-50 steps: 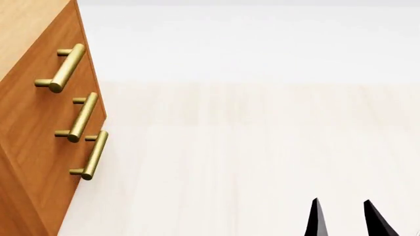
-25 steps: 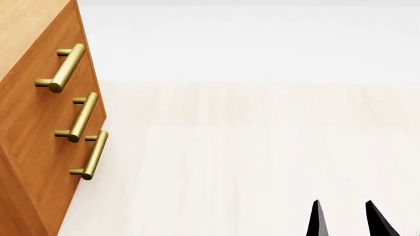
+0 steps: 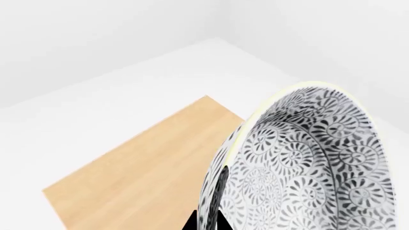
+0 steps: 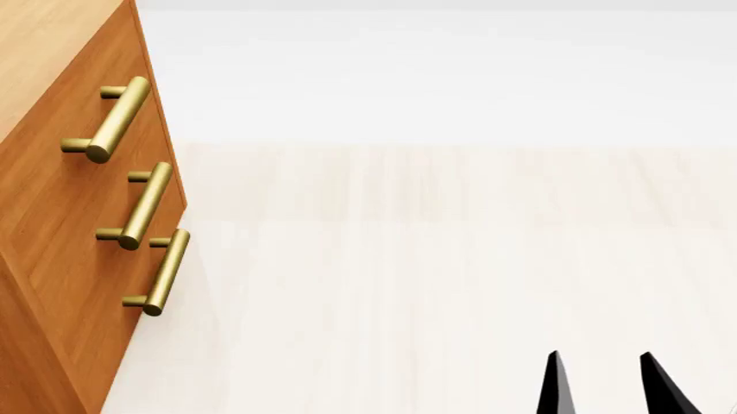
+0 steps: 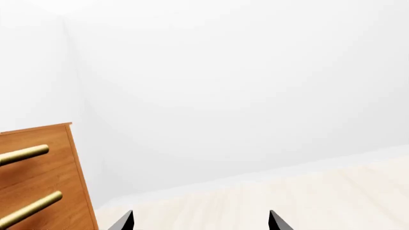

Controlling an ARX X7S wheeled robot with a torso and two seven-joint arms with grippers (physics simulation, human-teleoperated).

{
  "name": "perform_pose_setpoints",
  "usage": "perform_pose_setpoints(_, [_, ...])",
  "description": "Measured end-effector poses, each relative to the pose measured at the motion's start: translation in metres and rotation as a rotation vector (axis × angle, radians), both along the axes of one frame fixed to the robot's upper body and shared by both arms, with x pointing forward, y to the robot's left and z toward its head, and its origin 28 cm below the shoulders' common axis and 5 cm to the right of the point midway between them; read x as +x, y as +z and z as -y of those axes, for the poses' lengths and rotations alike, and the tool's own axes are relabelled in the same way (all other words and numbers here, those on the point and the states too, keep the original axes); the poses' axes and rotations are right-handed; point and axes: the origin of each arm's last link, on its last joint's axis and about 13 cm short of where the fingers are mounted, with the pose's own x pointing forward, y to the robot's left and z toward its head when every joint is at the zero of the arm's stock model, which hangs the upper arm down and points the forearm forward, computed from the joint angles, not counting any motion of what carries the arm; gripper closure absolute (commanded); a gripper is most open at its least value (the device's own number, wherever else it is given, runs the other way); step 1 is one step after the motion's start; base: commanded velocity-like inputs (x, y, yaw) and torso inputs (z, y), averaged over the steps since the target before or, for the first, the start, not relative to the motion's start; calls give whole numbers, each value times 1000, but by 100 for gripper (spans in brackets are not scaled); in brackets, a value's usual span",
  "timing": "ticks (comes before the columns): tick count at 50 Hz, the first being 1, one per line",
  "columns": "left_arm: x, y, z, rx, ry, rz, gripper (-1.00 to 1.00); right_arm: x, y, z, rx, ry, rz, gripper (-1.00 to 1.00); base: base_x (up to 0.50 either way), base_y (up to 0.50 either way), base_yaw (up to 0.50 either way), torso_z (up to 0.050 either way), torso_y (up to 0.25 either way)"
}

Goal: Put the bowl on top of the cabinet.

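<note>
In the left wrist view the bowl (image 3: 300,163), deep and covered in a grey-and-white floral pattern with a pale rim, fills the near side. My left gripper (image 3: 208,223) is shut on its rim, one black fingertip on each side of the wall. Beneath it lies the cabinet's pale wooden top (image 3: 141,167). The head view shows the cabinet (image 4: 69,216) at the left, orange-brown with brass bar handles (image 4: 116,121); the bowl and left gripper are out of that view. My right gripper (image 4: 601,384) stands open over the floor at the lower right, and its fingertips (image 5: 121,221) hold nothing.
Pale wood floor (image 4: 437,276) stretches right of the cabinet to a white wall (image 5: 243,86). The cabinet's side with two brass handles (image 5: 26,154) shows at the edge of the right wrist view.
</note>
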Motion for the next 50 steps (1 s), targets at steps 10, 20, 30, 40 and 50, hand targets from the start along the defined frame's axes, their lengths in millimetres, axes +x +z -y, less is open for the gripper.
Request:
perform_pose_setpoints(10, [-1, 1, -8, 0, 18, 10, 100, 1, -1, -1, -6, -1, -5, -100, 0, 0, 0, 0, 0])
perform_pose_setpoints(20, [3, -4, -20, -1, 26, 16, 100, 4, -4, -1, -23, -9, -17, -100, 0, 0, 0, 0, 1])
perform_pose_setpoints(30, [8, -12, -33, 9, 30, 22, 100, 11, -9, -1, -45, -28, -43, -100, 0, 0, 0, 0, 0])
perform_pose_setpoints(40, [8, -14, -44, 15, 43, 35, 100, 20, -15, -2, -69, -44, -78, -100, 0, 0, 0, 1, 0])
perform_pose_setpoints(50, [10, -17, -52, 30, 51, 46, 100, 25, -19, -2, -87, -62, -100, -100, 0, 0, 0, 0, 1])
